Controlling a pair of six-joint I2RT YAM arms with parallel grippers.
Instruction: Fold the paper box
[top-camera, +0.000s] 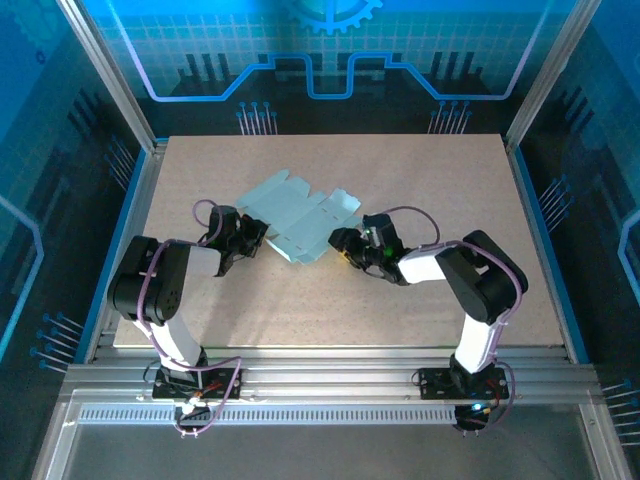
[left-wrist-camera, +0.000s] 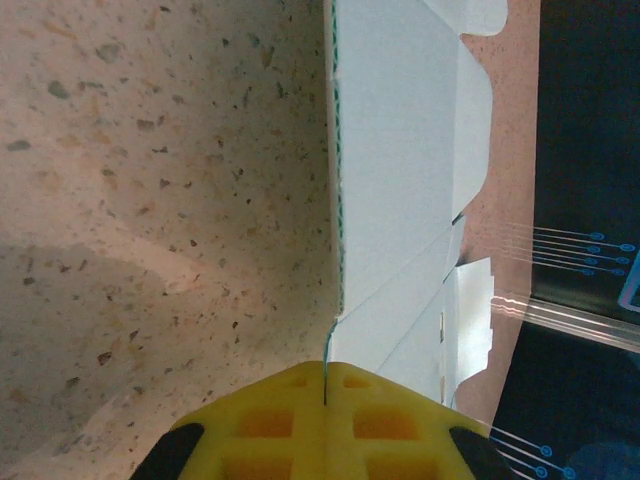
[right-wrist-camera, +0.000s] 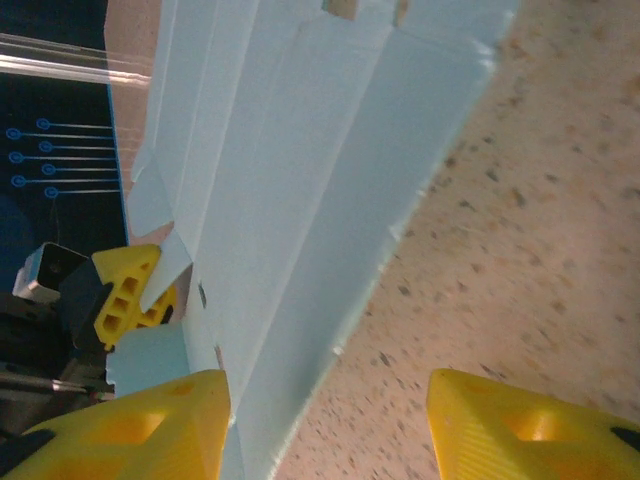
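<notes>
Paper box (top-camera: 297, 213) lay as an unfolded sheet mid-worktop (top-camera: 420, 300), slightly toward the far edge.
Left pincer (left-wrist-camera: 325, 378) was clenched on the sheet's near-left edge. Right pincer (right-wrist-camera: 327, 400) was released, its 2 fingers apart with the sheet's near-right edge between them.

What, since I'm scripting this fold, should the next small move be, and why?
Probably close the right pincer on the paper box. Its fingers stand apart with the sheet's edge between them, while the left pincer is shut on the sheet's other side.
</notes>
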